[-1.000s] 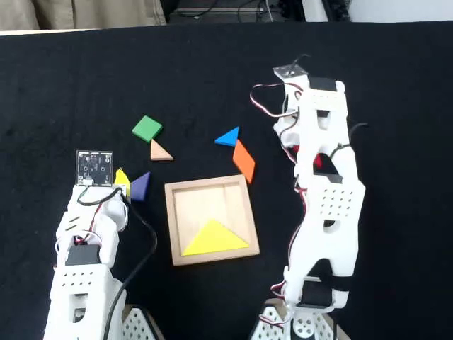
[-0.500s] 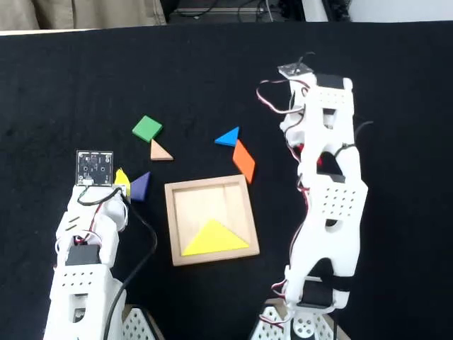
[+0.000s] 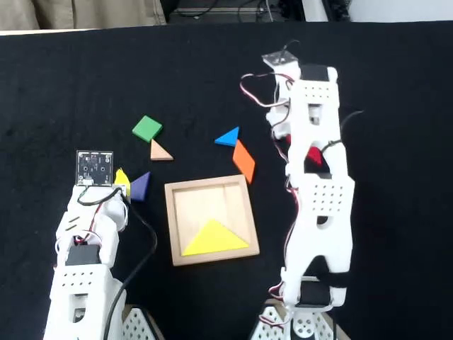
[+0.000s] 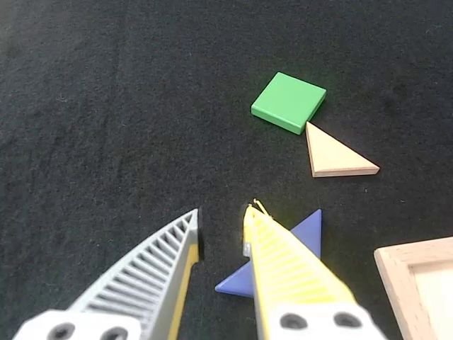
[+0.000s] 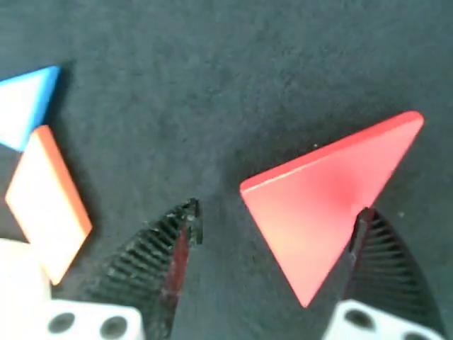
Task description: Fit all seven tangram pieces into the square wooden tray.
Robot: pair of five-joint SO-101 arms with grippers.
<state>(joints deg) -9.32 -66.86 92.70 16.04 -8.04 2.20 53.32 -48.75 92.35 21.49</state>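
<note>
We see right gripper spread wide, red triangle lying flat between its jaws. Left gripper parted too, navy triangle beside one finger, near tray.

A robotics test bench, as in a lab or workshop, was indicated. A table covered in black felt-like cloth was fitted with a white plastic left arm and a white plastic right arm. A loose black cable was left exposed, and dark cords and beige fabric were seen behind.
</note>
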